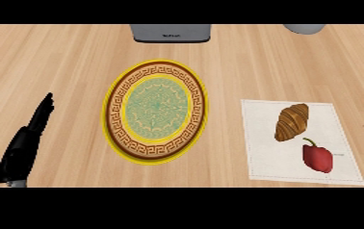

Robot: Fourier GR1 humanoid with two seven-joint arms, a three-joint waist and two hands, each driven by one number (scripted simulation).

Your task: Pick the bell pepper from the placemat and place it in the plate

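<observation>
Wooden counter [71, 55]. Left hand [25, 144] at left edge, fingers straight, holding nothing. Plate [113, 122] centre. Right: placemat [259, 165] bearing red bell pepper [318, 157], croissant [292, 121] just behind it. Grey appliance [172, 32] at far edge.

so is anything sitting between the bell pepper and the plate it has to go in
Nothing visible does. The bell pepper lies on the placemat, and only bare counter separates the mat from the plate to its left. The croissant lies behind the pepper, off that path.
</observation>
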